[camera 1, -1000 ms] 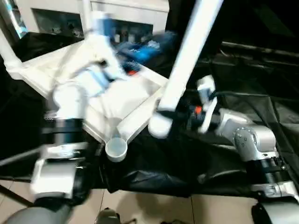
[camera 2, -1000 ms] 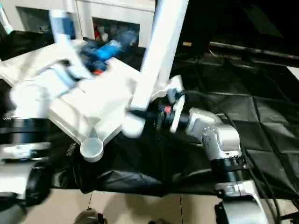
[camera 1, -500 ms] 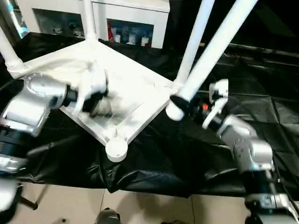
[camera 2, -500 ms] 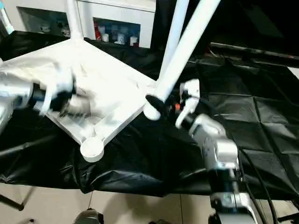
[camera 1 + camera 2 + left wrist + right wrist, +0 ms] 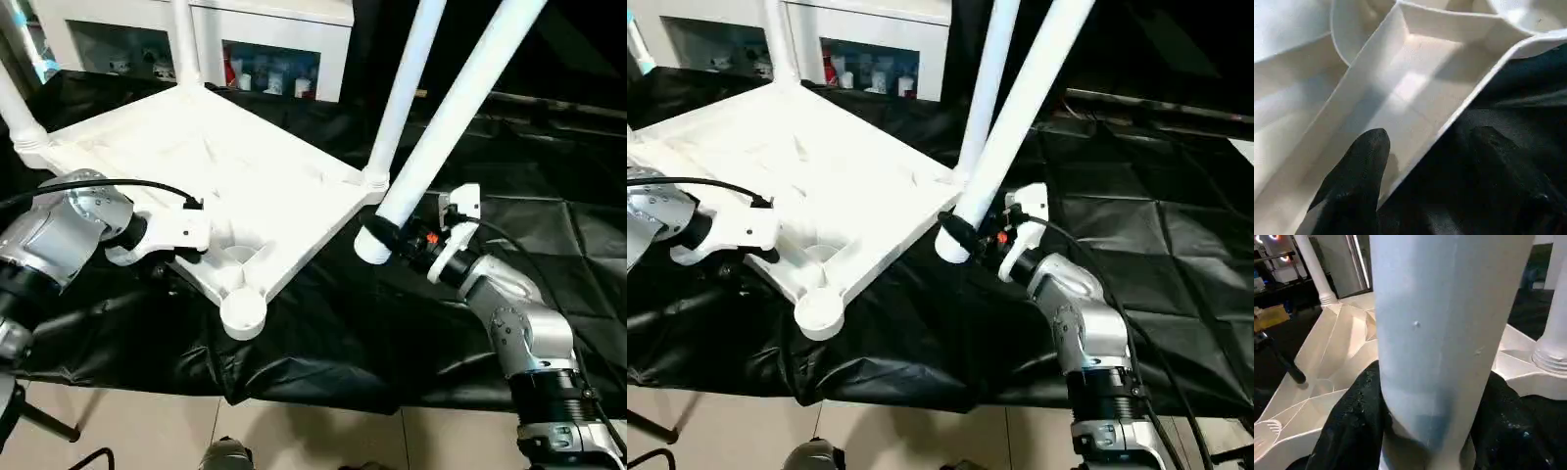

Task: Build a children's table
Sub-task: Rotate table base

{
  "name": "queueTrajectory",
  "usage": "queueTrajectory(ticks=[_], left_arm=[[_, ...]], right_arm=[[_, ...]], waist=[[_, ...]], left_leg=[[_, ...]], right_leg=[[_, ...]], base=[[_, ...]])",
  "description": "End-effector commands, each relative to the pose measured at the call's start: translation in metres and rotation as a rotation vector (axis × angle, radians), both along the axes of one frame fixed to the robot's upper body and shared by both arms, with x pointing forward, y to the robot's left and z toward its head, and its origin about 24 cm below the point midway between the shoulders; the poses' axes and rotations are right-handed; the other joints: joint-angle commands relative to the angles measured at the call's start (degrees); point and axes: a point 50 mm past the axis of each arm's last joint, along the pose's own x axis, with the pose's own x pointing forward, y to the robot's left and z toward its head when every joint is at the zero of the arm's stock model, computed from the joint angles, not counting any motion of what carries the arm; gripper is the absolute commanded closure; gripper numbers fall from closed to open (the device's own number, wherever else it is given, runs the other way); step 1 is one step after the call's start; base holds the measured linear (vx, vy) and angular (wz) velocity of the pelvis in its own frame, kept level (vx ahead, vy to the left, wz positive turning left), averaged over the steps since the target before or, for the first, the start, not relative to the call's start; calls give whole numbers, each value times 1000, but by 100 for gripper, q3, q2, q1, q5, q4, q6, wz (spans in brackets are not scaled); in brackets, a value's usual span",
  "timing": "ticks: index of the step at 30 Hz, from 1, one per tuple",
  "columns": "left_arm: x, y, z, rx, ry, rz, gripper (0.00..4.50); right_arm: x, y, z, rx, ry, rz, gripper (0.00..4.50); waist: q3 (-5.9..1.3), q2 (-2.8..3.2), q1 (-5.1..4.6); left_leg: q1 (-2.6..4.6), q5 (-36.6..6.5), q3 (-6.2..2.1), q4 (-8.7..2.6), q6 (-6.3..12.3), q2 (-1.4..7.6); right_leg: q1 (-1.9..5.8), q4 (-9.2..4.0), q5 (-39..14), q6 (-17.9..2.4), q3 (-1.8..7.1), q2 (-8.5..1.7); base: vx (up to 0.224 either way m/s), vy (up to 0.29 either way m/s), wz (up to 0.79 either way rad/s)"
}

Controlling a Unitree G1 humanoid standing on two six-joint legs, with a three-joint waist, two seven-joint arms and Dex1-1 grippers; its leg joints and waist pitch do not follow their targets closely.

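Note:
The children's table top lies underside up on the black-draped work table. Three white legs stand in its corner sockets: far left, back and right. The near corner socket holds nothing. A fourth leg slants up to the right, and my right gripper is shut on its thick lower end, right of the top's near right edge. My left gripper is open astride the top's near left rim, with one finger inside the ribs and the other finger over the cloth.
A white cabinet with small items on its shelves stands behind the work table. The black cloth hangs over the front edge above a tiled floor. A black cable loops over my left forearm.
My left arm has swung off the middle of the table top down to its near left rim. My right gripper still holds the leg, whose lower end has shifted slightly right. The view has not shifted.

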Motion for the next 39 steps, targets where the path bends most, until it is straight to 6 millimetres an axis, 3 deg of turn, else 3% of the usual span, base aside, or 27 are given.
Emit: queueTrajectory(ticks=[1,7,9,16,21,23,25,27,32,34,35,39], left_arm=[[5,-7,1,4,-30,-29,151],[7,-8,-7,17,-30,-41,221],[9,-9,-7,14,-32,-34,221],[9,-13,-8,13,4,-36,285],[5,-29,-15,-57,90,5,310],[0,-43,-24,-111,140,24,324],[-2,-58,-33,-170,163,71,341],[-1,-68,-40,-211,159,138,351],[5,-92,-54,-306,120,305,384],[7,-102,-59,-351,77,330,390],[6,-106,-62,-365,55,319,395],[6,-112,-68,-350,-32,315,421]], right_arm=[[0,-1,8,-7,-46,-5,259],[0,1,6,-10,-42,-5,259],[0,1,6,-10,-42,-6,259],[-1,2,4,-18,-37,-7,259],[0,2,0,-29,-22,-17,259],[0,2,-1,-29,-15,-26,259],[0,1,-2,-30,-9,-40,259],[1,1,-3,-26,-7,-48,259],[4,-2,-2,-10,5,-79,259],[4,-4,-2,-2,13,-101,259],[4,-5,-3,-2,17,-113,259],[6,-8,-4,1,25,-146,259]], waist=[[-467,203,-36],[-471,206,-30],[-469,206,-35],[-457,208,-22],[-460,198,-25],[-456,209,-26],[-457,183,-41],[-452,209,-18],[-436,171,-17],[-457,188,-11],[-462,187,-21],[-484,195,-63]], left_leg=[[181,-1481,-33,-440,-486,142],[176,-1489,-40,-439,-456,142],[180,-1512,-42,-441,-465,146],[191,-1658,-48,-452,-487,152],[179,-1541,-37,-442,-465,147],[173,-1551,-38,-442,-455,146],[174,-1537,-26,-438,-433,152],[180,-1565,-26,-426,-380,133],[164,-1626,-32,-412,-243,109],[141,-1523,-42,-412,-180,99],[115,-1468,-51,-415,-180,98],[124,-1391,-50,-416,-127,99]], right_leg=[[254,-362,-730,-1138,278,-470],[259,-358,-737,-1141,281,-473],[257,-360,-745,-1145,281,-472],[247,-379,-907,-1155,286,-484],[261,-363,-747,-1242,289,-484],[271,-359,-759,-1262,289,-486],[288,-362,-778,-1289,292,-491],[278,-397,-988,-1261,291,-493],[300,-492,-1521,-1087,280,-485],[316,-518,-1637,-973,278,-485],[335,-511,-1596,-954,275,-484],[320,-510,-1382,-912,266,-453]], base=[[0,0,0],[0,0,0],[0,0,0],[0,0,0],[0,0,0],[0,0,0],[0,0,0],[0,0,0],[0,0,0],[0,0,0],[0,0,0],[0,0,0]])
